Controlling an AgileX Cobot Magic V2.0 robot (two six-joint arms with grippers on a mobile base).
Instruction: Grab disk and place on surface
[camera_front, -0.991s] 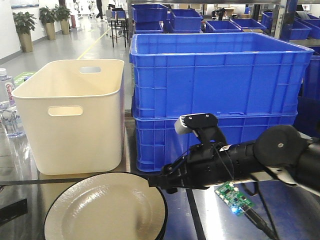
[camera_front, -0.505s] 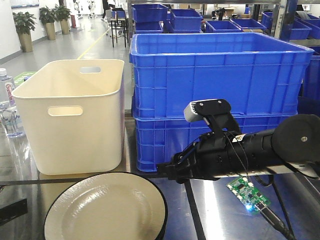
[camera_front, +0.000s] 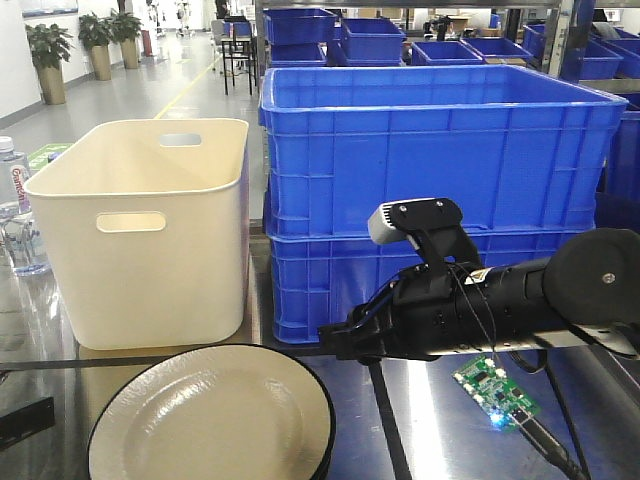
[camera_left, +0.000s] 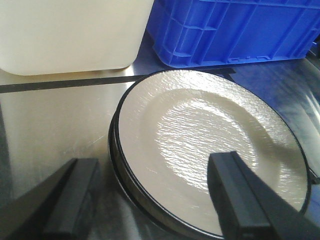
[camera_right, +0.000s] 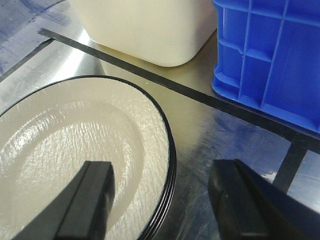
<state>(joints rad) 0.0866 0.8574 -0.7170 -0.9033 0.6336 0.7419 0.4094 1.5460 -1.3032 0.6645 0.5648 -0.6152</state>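
The disk (camera_front: 210, 420) is a cream plate with a black rim, lying on top of like plates stacked on the surface (camera_front: 425, 425), a glossy metal tabletop. My left gripper (camera_left: 152, 165) is open and straddles the disk's (camera_left: 210, 140) left rim, one finger outside over the surface (camera_left: 50, 115) and one over the plate. My right gripper (camera_right: 165, 172) is also open, astride the disk's (camera_right: 70, 145) right rim, with its other finger over the surface (camera_right: 210, 125). In the front view the right gripper (camera_front: 335, 345) hangs just right of the plate.
A cream bin (camera_front: 150, 230) stands behind the plate at left. Stacked blue crates (camera_front: 430, 180) stand behind at right. Black tape lines (camera_right: 165, 85) cross the tabletop. A green circuit board (camera_front: 492, 395) hangs on a cable under the right arm. A water bottle (camera_front: 15, 210) stands far left.
The right arm has drawn back to the right and slightly upward from the plate's rim, then nearly stopped. The plate has not moved.
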